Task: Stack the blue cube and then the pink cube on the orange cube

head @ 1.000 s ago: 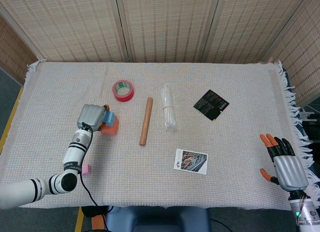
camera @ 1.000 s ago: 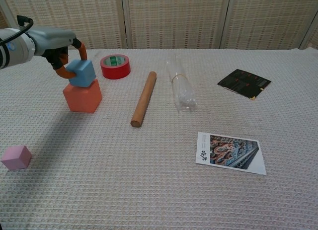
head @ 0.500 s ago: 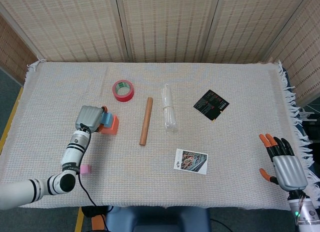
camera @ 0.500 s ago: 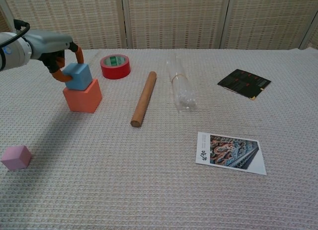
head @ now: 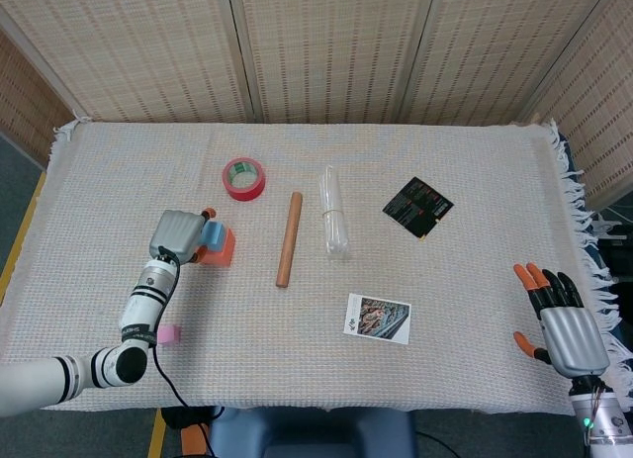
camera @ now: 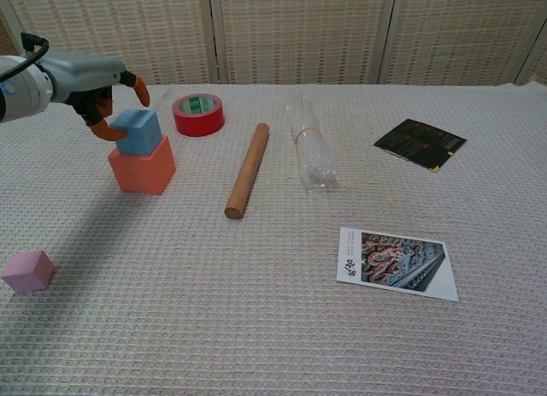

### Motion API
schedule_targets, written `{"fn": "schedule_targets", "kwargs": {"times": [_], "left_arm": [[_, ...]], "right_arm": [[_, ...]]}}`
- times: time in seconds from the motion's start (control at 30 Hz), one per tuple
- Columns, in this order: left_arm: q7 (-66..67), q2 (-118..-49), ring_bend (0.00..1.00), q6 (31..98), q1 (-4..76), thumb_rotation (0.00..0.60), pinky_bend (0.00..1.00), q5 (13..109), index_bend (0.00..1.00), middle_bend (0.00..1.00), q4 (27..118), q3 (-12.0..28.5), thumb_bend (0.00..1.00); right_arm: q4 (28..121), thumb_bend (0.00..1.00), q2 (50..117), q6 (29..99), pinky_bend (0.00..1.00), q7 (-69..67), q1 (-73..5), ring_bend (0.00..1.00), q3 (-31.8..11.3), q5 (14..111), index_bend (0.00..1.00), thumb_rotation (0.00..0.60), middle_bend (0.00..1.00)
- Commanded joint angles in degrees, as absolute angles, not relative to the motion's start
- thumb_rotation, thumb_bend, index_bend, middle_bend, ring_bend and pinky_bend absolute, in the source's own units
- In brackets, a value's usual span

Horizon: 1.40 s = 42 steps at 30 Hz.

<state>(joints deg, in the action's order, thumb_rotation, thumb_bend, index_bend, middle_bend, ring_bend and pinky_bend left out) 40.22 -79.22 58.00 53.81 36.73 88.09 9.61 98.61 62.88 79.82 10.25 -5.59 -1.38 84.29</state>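
The blue cube (camera: pixel 138 131) (head: pixel 212 235) sits on top of the orange cube (camera: pixel 143 168) (head: pixel 224 248) at the left of the table. My left hand (camera: pixel 90 75) (head: pixel 176 233) hovers just behind and left of the blue cube, with its fingers spread and lifted off the cube; the thumb stays close to the cube's left side. The pink cube (camera: pixel 27 270) (head: pixel 169 333) lies alone near the front left, beside my left forearm. My right hand (head: pixel 564 329) is open at the far right front edge, holding nothing.
A red tape roll (head: pixel 243 178) lies behind the stack. A wooden rod (head: pixel 288 238) and a clear plastic bundle (head: pixel 334 211) lie mid-table. A black packet (head: pixel 417 207) and a photo card (head: pixel 377 319) lie to the right.
My left hand lowered the blue cube onto the orange cube, then opened its fingers and let go. The right hand has not moved.
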Motion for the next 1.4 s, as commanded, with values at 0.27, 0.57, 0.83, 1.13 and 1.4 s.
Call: {"fn": "schedule_targets", "kwargs": {"times": [0.27,0.57,0.83,1.13,1.4], "left_arm": [[41.02,-76.77,1.0,61.23,52.3,0.6,1.0,39.81,0.19,1.0,93.8,7.87,0.33],[28.64,-69.23,1.0,69.61,39.45,0.6,1.0,60.48,0.18,1.0,106.53,-2.34,0.33],[18.07,-72.14,1.0,73.62,29.25,0.6,1.0,75.52,0.18,1.0,100.73,-11.29,0.32],[15.49,-75.4,1.0,70.39,25.56,0.6,1.0,75.6,0.17,1.0,96.01,-11.64,0.31],[17.43,-79.07,1.0,71.7,22.72,0.6,1.0,74.02,0.23,1.0,92.98,-8.63,0.31]], "right_arm": [[98.74,0.15,62.64,80.2,0.0,9.95,-5.41,0.0,-1.23,84.72,0.0,0.6,0.0],[98.97,0.15,62.31,80.62,0.0,9.34,-5.17,0.0,-0.67,86.03,0.0,0.6,0.0],[99.33,0.15,62.41,80.7,0.0,9.53,-5.13,0.0,-0.07,87.36,0.0,0.6,0.0],[99.49,0.15,62.22,81.12,0.0,9.36,-4.93,0.0,0.13,87.98,0.0,0.6,0.0],[99.39,0.16,61.9,81.52,0.0,8.72,-4.76,0.0,0.03,88.11,0.0,0.6,0.0]]}}
